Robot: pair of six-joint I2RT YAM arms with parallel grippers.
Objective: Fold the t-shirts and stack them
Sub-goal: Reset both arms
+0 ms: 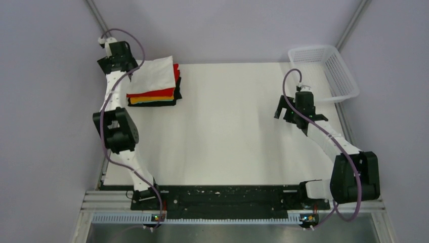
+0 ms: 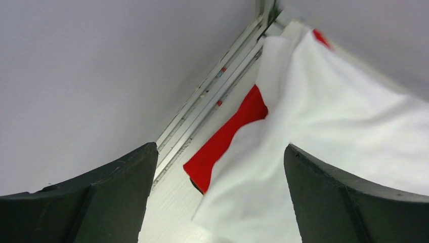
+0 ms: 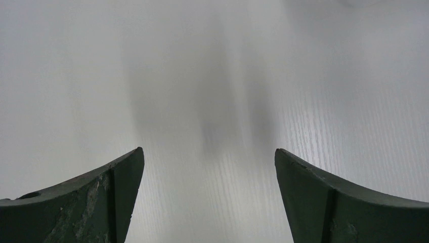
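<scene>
Five folded t-shirts sit in one stack at the far left corner of the table (image 1: 227, 131). The white t-shirt (image 1: 152, 75) is on top, with the red t-shirt (image 1: 151, 92), the orange-yellow t-shirt (image 1: 152, 98), the teal t-shirt and the black t-shirt (image 1: 152, 104) beneath it in that order. One white mesh basket (image 1: 328, 71) stands at the far right corner, well apart from the stack.

From my remote station I see both arms raised. The left arm runs up the left edge with its elbow lifted, its wrist at the stack's far left side. Its camera looks down on the white cloth with a strip of red showing beneath. The left gripper (image 2: 220, 149) has its fingers spread wide and nothing between them.

The right arm bends at the near right and reaches toward the far side. The right gripper (image 3: 208, 150) hangs over bare tabletop, near the basket, with its fingers likewise apart and empty.
</scene>
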